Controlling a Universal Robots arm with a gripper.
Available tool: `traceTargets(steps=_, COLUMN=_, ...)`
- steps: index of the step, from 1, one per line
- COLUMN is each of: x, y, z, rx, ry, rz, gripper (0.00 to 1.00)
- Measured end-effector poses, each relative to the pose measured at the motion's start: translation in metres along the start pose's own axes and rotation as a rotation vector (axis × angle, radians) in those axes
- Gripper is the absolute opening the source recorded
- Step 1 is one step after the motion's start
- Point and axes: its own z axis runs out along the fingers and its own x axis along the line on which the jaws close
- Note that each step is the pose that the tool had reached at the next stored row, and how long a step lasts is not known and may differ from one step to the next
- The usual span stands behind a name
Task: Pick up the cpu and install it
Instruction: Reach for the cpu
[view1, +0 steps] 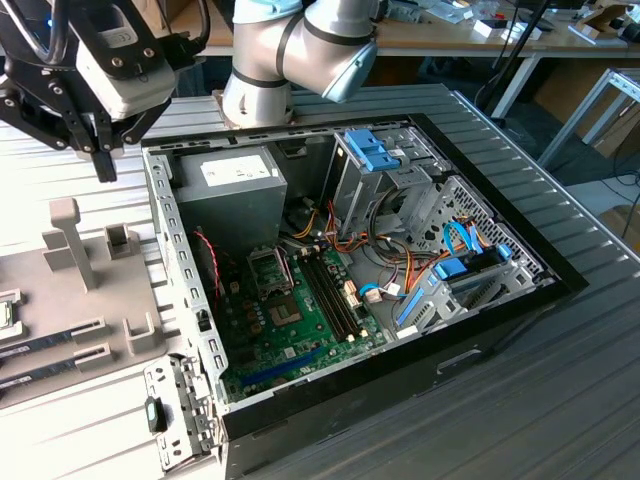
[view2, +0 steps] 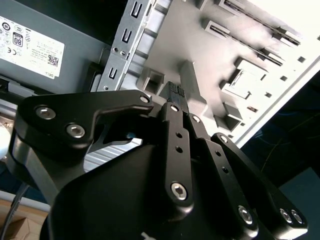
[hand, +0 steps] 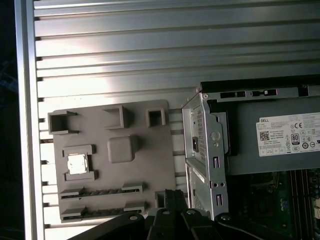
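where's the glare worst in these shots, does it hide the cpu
First wrist view: the cpu glares near white on the grey tray, though its square outline reads. Exterior view: the table around the tray is washed out by strong light. Second wrist view: one end of the tray blows out white, the hand is dark.

- The gripper (view1: 103, 172) is running off the exterior view's upper left corner.
- The grey tray (view1: 50, 290) is getting cut by the exterior view's left edge.
- In the first wrist view, the cpu (hand: 76, 163) is showing too small for surface detail.
- In the second wrist view, the gripper is hiding only a small part of the tray.
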Motion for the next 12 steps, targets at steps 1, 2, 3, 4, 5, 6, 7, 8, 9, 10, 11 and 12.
traceTargets(steps=1, x=0.0005, y=0.0, z=0.0, rx=0.0, ry=0.0, rz=0.0, gripper=0.11)
traceTargets(steps=2, x=0.001, y=-0.0001, z=0.0, rx=0.0, ry=0.0, rz=0.0, gripper=0.11)
traceTargets(steps=3, x=0.0014, y=-0.0001, z=0.0, rx=0.0, ry=0.0, rz=0.0, gripper=0.11)
traceTargets(steps=4, x=0.0018, y=-0.0001, z=-0.0001, rx=0.0, ry=0.0, rz=0.0, gripper=0.11)
traceTargets(steps=5, x=0.0022, y=-0.0002, z=-0.0001, rx=0.0, ry=0.0, rz=0.0, gripper=0.11)
traceTargets(steps=6, x=0.0026, y=-0.0002, z=0.0, rx=0.0, ry=0.0, rz=0.0, gripper=0.11)
traceTargets(steps=7, x=0.0029, y=-0.0002, z=0.0, rx=0.0, ry=0.0, rz=0.0, gripper=0.11)
traceTargets(steps=8, x=0.0031, y=-0.0002, z=-0.0001, rx=0.0, ry=0.0, rz=0.0, gripper=0.11)
traceTargets(steps=9, x=0.0035, y=-0.0003, z=-0.0001, rx=0.0, ry=0.0, rz=0.0, gripper=0.11)
traceTargets(steps=10, x=0.0039, y=-0.0003, z=-0.0001, rx=0.0, ry=0.0001, rz=0.0, gripper=0.11)
traceTargets(steps=11, x=0.0042, y=-0.0003, z=-0.0001, rx=0.0, ry=0.0, rz=0.0, gripper=0.11)
traceTargets(steps=12, x=0.0046, y=-0.0004, z=-0.0001, rx=0.0, ry=0.0, rz=0.0, gripper=0.11)
